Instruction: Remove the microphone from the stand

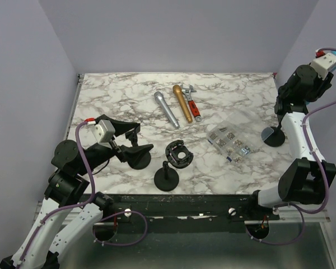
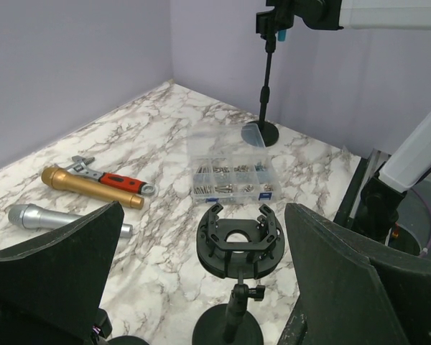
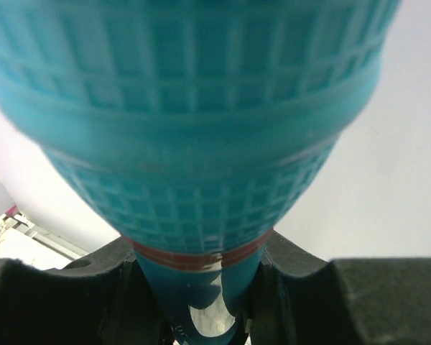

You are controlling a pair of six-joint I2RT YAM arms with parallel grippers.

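Microphone (image 3: 194,144) teal, neck clamped in right gripper (image 3: 194,287), high at stand (image 2: 266,86) top; I can't tell if free. Left gripper (image 2: 201,251) gapes wide, empty.

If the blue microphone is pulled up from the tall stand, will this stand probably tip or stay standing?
The stand is a thin tall pole on a small round base, but it probably stays standing when the mic is pulled straight up. The mic sits high up in the right pincer; a sideways pull would likely lever the stand over. It looks stiff, not floppy.
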